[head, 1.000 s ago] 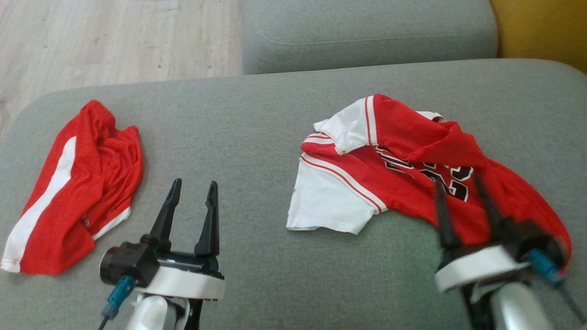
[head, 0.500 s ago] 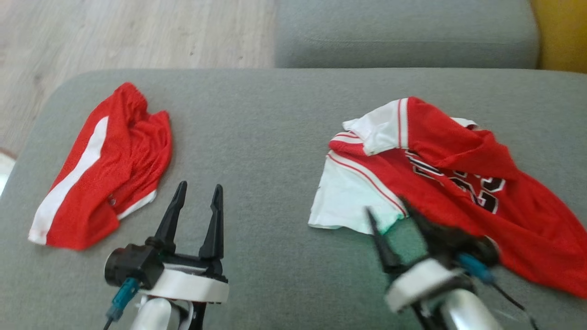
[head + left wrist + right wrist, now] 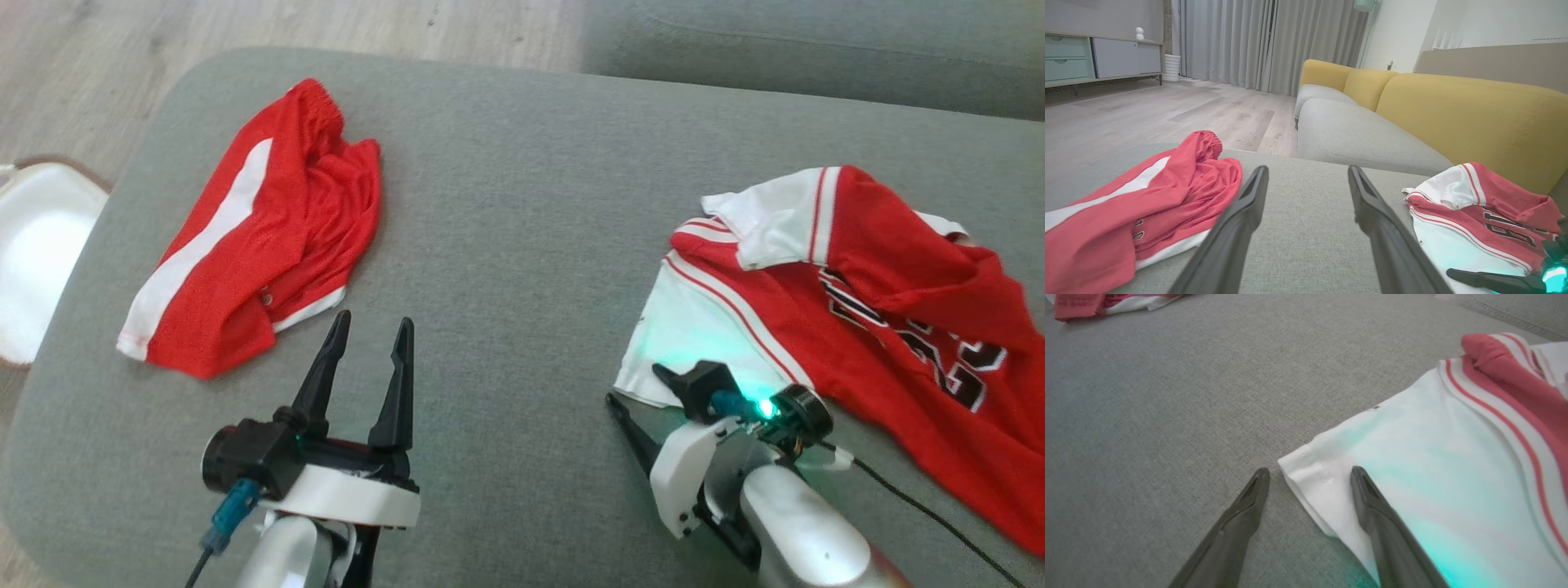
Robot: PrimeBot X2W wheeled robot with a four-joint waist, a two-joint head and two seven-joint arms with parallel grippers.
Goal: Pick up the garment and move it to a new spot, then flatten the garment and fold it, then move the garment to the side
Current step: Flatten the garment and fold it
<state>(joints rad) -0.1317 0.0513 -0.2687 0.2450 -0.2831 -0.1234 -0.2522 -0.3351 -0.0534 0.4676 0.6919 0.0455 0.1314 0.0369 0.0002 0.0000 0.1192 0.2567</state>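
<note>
Grey cushion (image 3: pixel 1147 396), jersey sleeve (image 3: pixel 1412 465) inside right tool (image 3: pixel 1311 470)

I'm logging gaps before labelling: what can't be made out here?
Jersey number: head view, folds cover part of it.
White object: head view, cut off by the left edge.
Right hand touching the sleeve or not: right wrist view gives no height.

The left gripper (image 3: pixel 373 320) and right gripper (image 3: pixel 634 384) share tapered black fingers (image 3: pixel 314 380), white collars (image 3: pixel 343 498), teal plugs (image 3: pixel 229 506) and silver forearms (image 3: pixel 804 531).
</note>
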